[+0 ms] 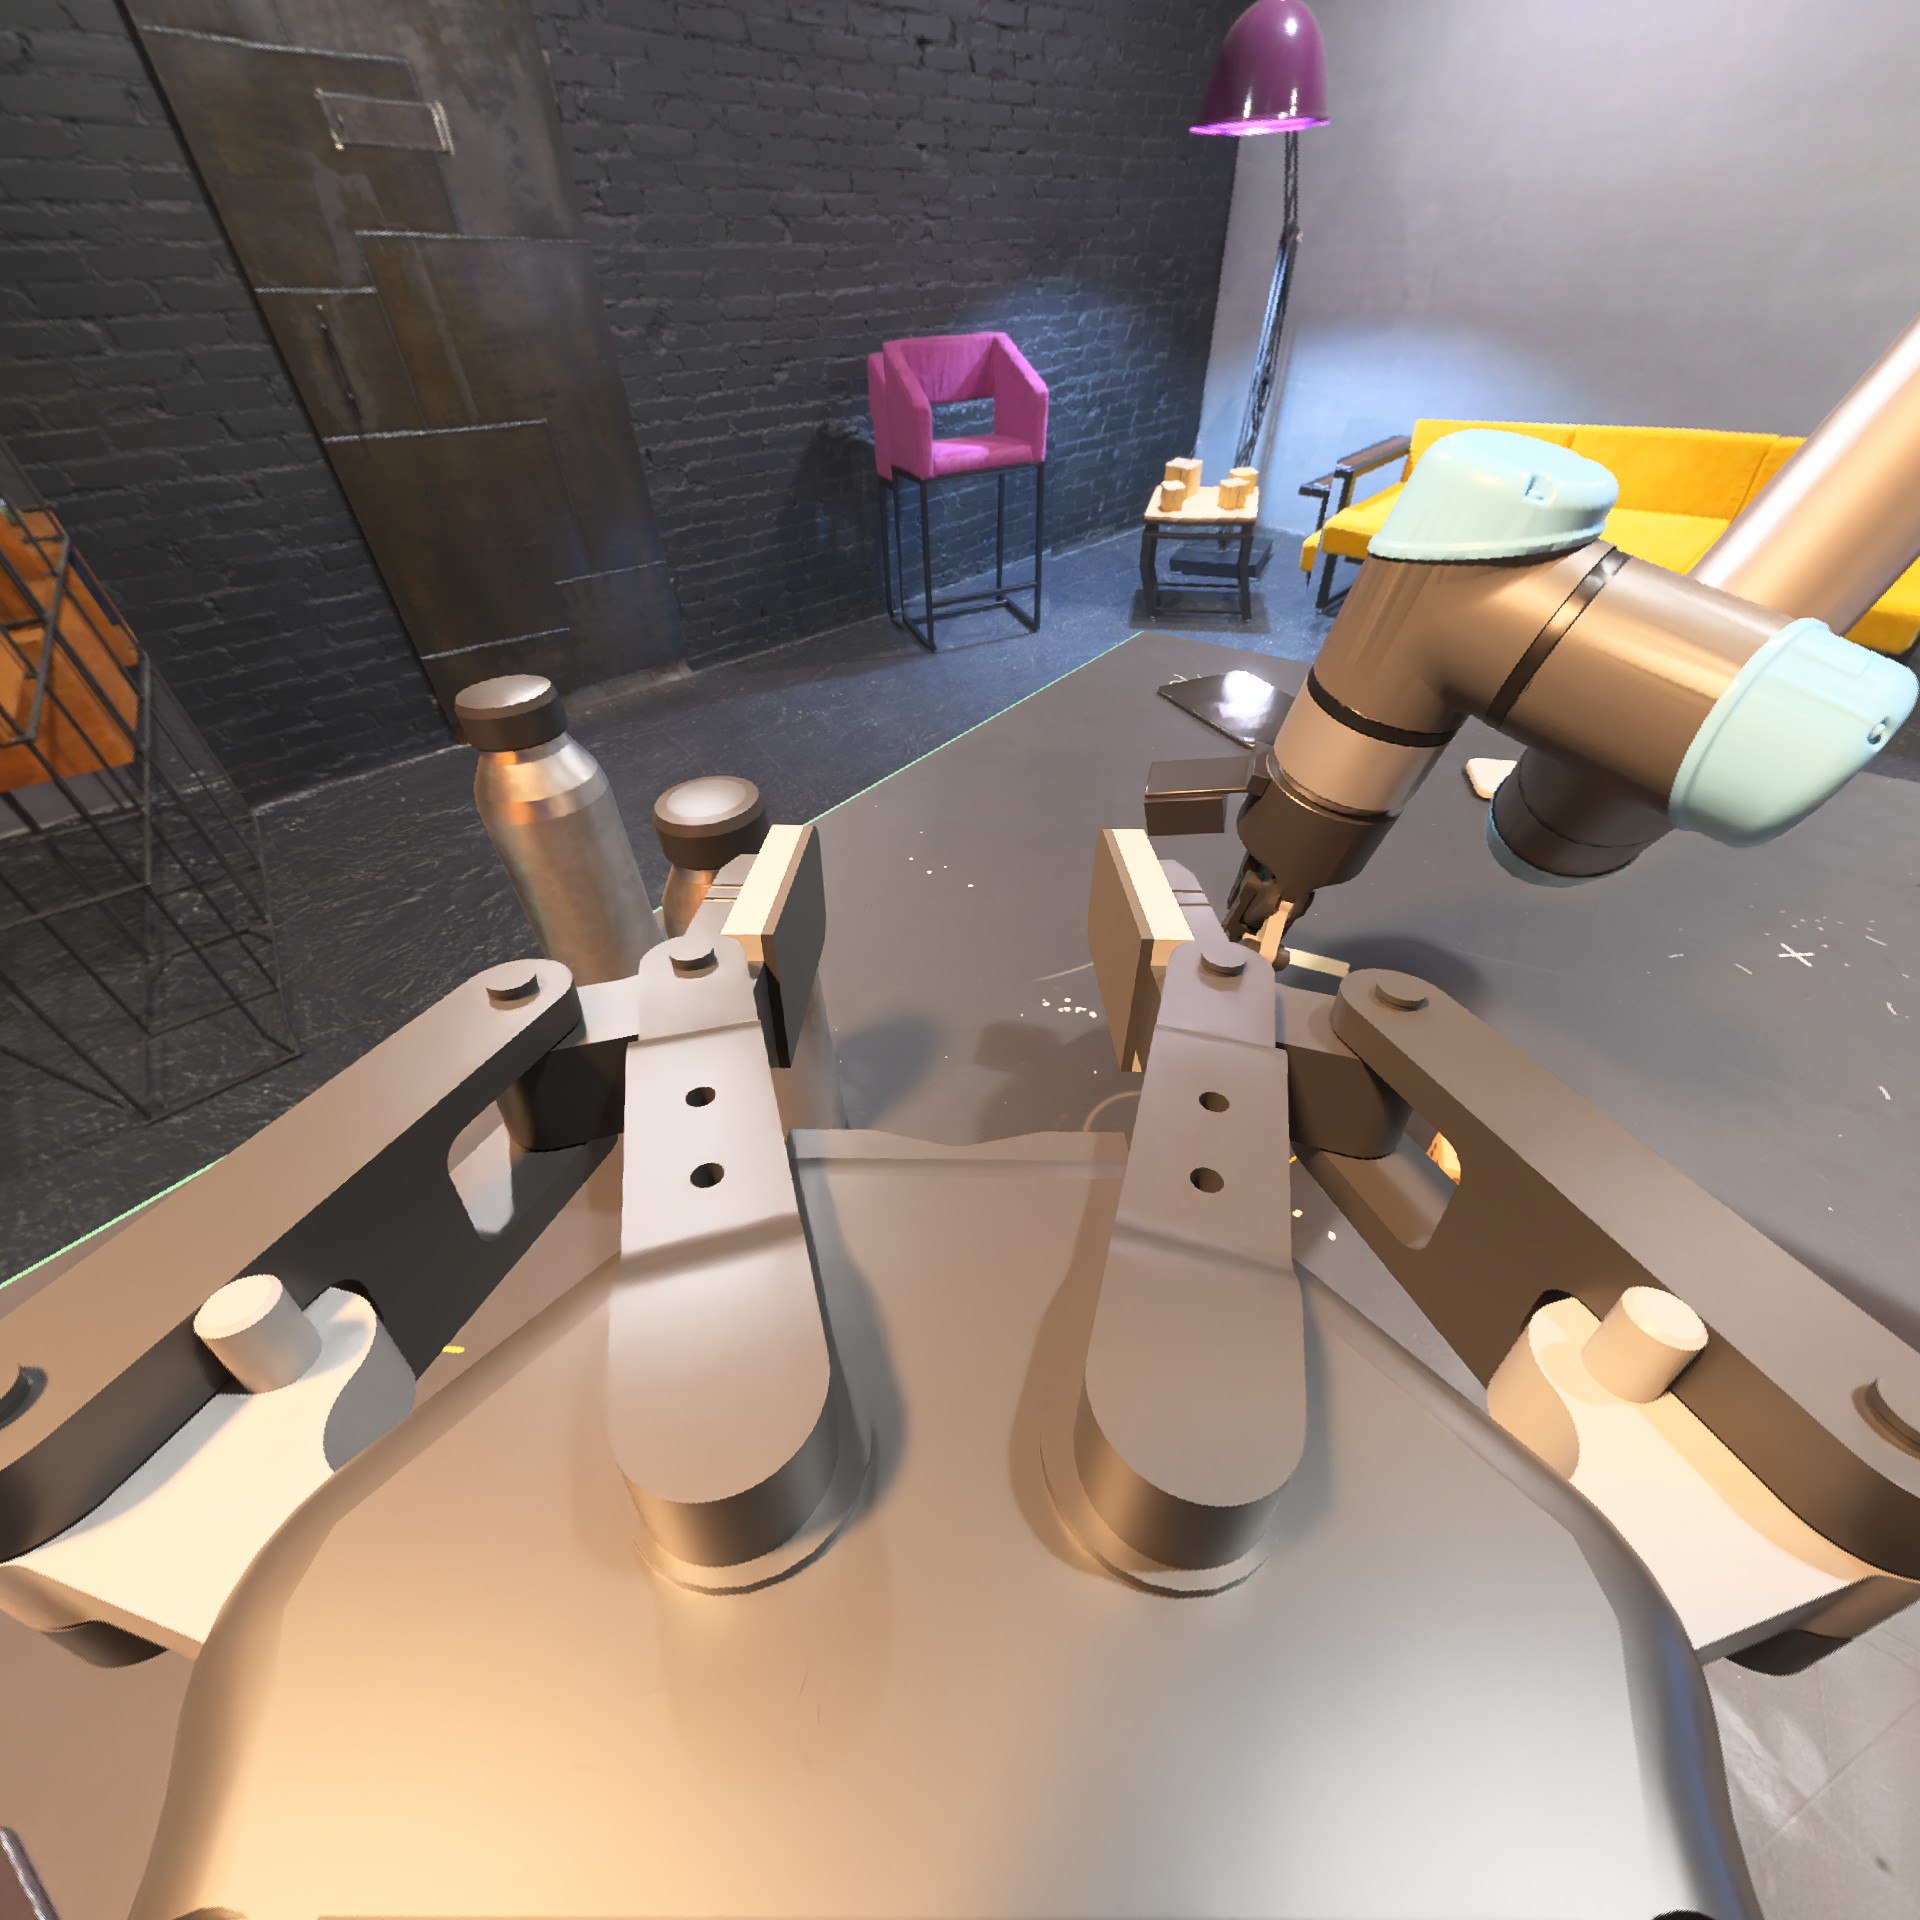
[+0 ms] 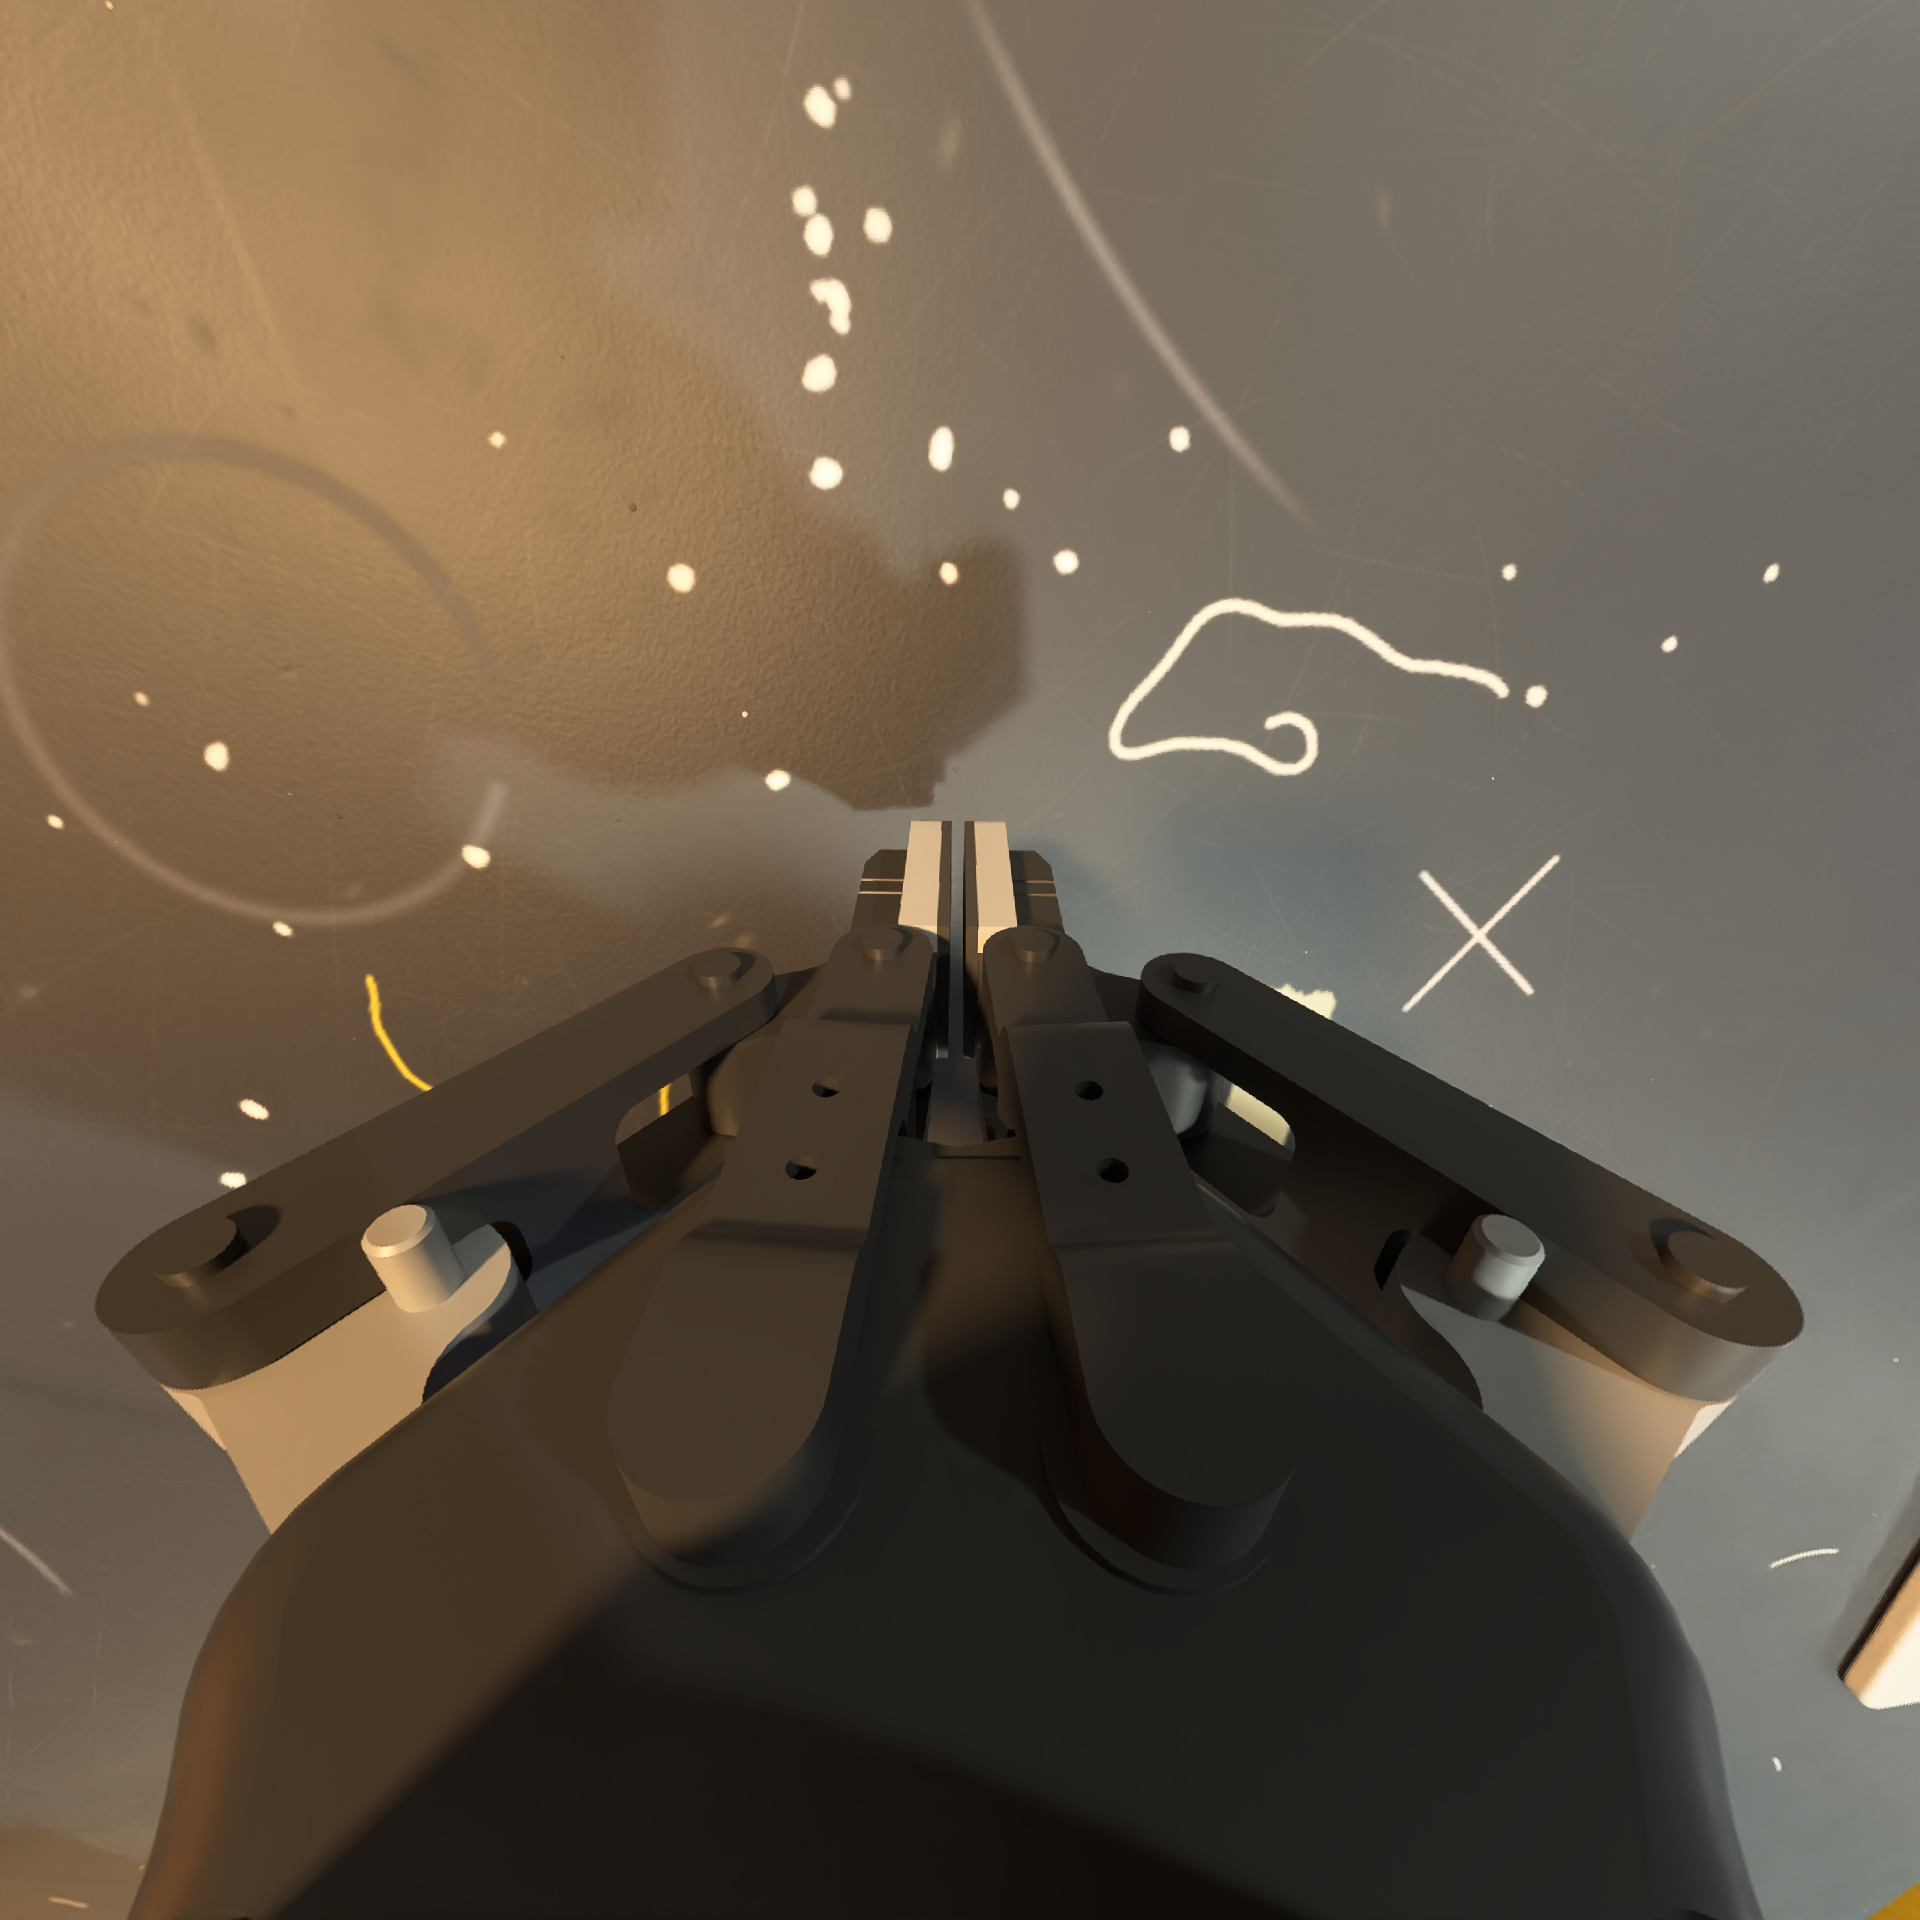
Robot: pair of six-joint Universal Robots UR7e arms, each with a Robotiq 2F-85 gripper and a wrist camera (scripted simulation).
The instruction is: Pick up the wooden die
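I see a small part of the wooden die through the gap in my left gripper's right finger linkage. My left gripper [image 1: 956, 914] is open and empty, held low over the grey table [image 1: 1039, 790]. My right gripper [image 2: 958, 842] is shut with nothing between its pads, pointing down close to the table top [image 2: 1351, 312]. It also shows in the left wrist view [image 1: 1262, 920], just beyond my left gripper's right finger, with the right arm [image 1: 1538, 665] reaching in from the right.
Two metal bottles, a taller one [image 1: 551, 821] and a shorter one [image 1: 707, 821], stand by the table's left edge behind my left finger. A dark shiny plate [image 1: 1226, 701] and a small white thing [image 1: 1491, 774] lie farther back. A pale flat object [image 2: 1881, 1662] lies at the right edge.
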